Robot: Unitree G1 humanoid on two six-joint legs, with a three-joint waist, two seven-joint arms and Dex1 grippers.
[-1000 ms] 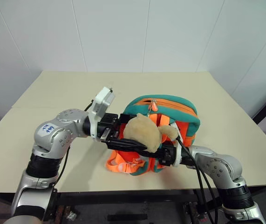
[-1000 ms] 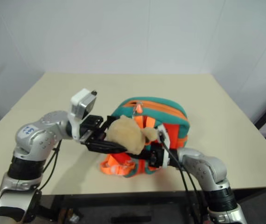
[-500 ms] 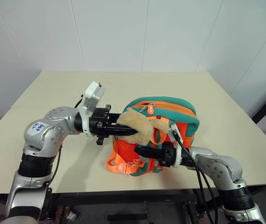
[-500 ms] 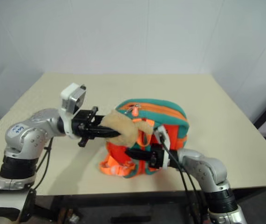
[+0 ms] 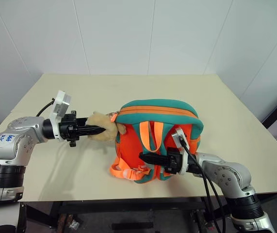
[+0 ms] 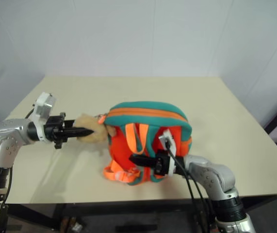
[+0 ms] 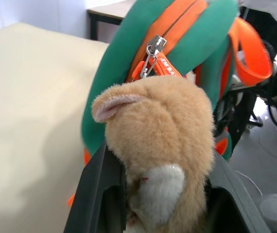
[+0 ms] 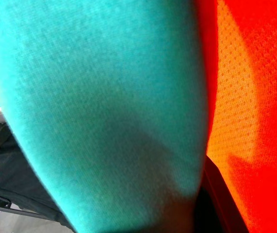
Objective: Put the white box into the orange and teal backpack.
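The orange and teal backpack (image 5: 160, 121) stands upright in the middle of the table, straps facing me. Its tan plush toy (image 5: 104, 131) is stretched out to the bag's left side, and my left gripper (image 5: 99, 130) is shut on it. In the left wrist view the plush toy (image 7: 162, 131) sits between my black fingers (image 7: 97, 194), with the zipper pull (image 7: 153, 48) just beyond. My right gripper (image 5: 143, 157) is low at the bag's front, shut on teal fabric (image 8: 94, 107) of the backpack. The white box is out of view.
The beige table (image 5: 235, 111) reaches to a white wall behind. Loose orange strap ends (image 5: 128, 171) lie on the table in front of the bag, close to the near edge.
My left gripper closed on the plush toy and drew it off the bag's front, out to the left. The backpack's top swung leftward with it. The right arm stayed put.
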